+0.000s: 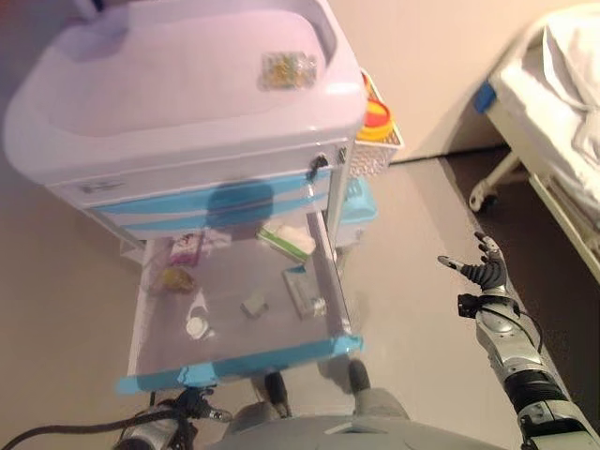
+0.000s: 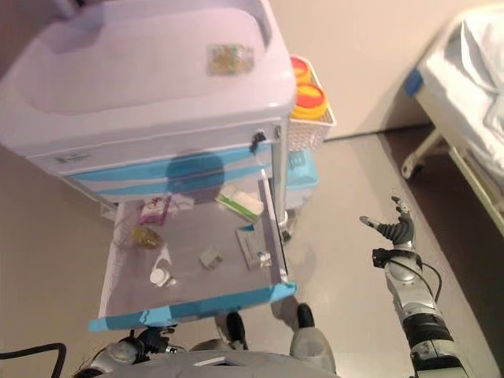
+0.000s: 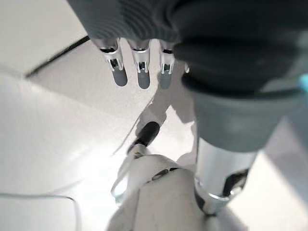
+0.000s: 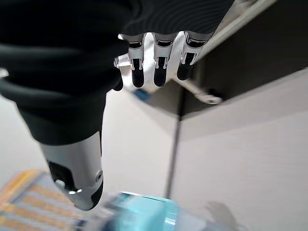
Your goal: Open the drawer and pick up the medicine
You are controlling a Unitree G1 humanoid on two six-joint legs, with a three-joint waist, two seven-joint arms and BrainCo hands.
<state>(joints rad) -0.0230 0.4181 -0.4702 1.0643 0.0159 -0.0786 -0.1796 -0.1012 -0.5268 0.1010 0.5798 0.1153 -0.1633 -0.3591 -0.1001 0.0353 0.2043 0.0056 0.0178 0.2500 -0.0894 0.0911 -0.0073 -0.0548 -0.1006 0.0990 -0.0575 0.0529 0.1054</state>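
A lower drawer of the cart stands pulled out, with a blue front edge. Several medicines lie inside it: a green-and-white box (image 1: 289, 241), a pink box (image 1: 187, 248), a yellow packet (image 1: 175, 278), a white round cap (image 1: 197, 326), a small grey box (image 1: 253, 305) and a flat pack (image 1: 305, 292). My left hand (image 1: 192, 409) hangs low, in front of and below the drawer's front edge; its fingers (image 3: 139, 72) are straight and hold nothing. Off to the right of the cart, over the floor, my right hand (image 1: 485, 272) is open, its fingers (image 4: 159, 67) straight and empty.
The white cart top (image 1: 141, 94) carries a small packet (image 1: 288, 68). A white basket with yellow and red containers (image 1: 378, 122) hangs on the cart's right side, above a blue bin (image 1: 358, 202). A hospital bed (image 1: 553, 103) stands at the far right.
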